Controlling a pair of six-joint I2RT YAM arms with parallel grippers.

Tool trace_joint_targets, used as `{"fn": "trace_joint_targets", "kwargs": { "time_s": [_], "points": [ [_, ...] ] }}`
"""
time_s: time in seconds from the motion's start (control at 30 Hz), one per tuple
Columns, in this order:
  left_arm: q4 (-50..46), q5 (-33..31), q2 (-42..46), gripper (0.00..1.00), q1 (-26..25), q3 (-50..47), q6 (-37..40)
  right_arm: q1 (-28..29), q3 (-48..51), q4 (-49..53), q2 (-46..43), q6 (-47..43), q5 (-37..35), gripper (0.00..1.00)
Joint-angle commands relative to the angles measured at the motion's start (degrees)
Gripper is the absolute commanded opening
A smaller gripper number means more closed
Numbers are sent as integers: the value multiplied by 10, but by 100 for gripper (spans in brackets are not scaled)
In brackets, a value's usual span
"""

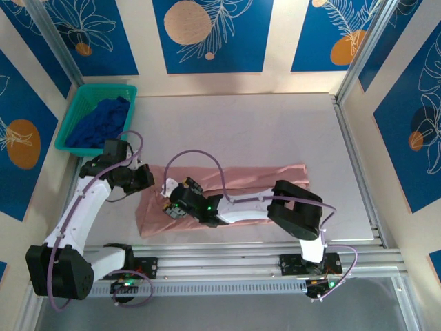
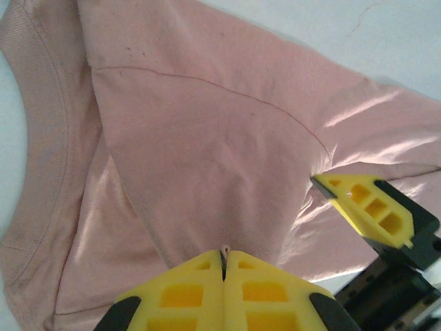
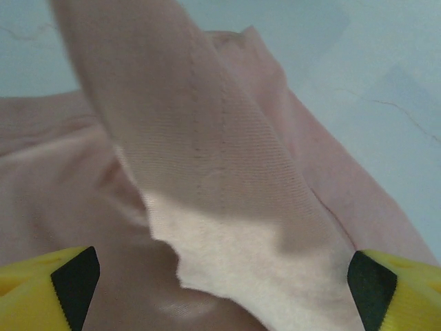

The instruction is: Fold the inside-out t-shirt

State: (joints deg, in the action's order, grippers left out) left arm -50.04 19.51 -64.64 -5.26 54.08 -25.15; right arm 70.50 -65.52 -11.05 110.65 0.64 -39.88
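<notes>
While the pink t-shirt [image 1: 255,178] lies on the bench [image 1: 241,124] in a long strip from left to right, close to the arms, we see both arms bent over its left end. The left pincer [image 1: 143,178] sits at the left edge of the t-shirt, and the right pincer [image 1: 171,203] is just beside it, over the same end. From the left wrist we see the left pincer's two yellow fingers [image 2: 186,296] pressed tight together. A tiny bit of pink cloth is nipped between the tips, so this pincer is clamped on the t-shirt. The cloth rises in a soft fold up to that nip. A ribbed band [image 2: 41,138] of the t-shirt curves down the left side of that view, and a thin seam [image 2: 207,79] runs across the cloth. One yellow finger [image 2: 365,203] of the right pincer pokes in at the right. From the right wrist we see the right pincer's fingers [image 3: 34,289] standing wide apart, one in each bottom corner, with a loose flap of pink cloth between them. We cannot tell if the flap touches either finger. At the far left corner of the bench stands a green basket [image 1: 103,87] with a dark blue garment [image 1: 103,121] in it, well apart from the t-shirt.
</notes>
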Motion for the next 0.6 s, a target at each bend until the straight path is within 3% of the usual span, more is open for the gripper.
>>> {"fn": "trace_joint_targets", "kwargs": {
  "time_s": [0.0, 0.33, 0.57],
  "points": [
    [4, 10, 2, 0, 7, -1, 1, 3, -29, -72, 20, -46, -59, 95],
    [3, 6, 1, 0, 7, -1, 4, 9, -74, -98, 75, -77, -129, 95],
    [2, 0, 1, 0, 7, 0, 4, 14, -38, -106, 45, -93, -182, 94]
  ]
}}
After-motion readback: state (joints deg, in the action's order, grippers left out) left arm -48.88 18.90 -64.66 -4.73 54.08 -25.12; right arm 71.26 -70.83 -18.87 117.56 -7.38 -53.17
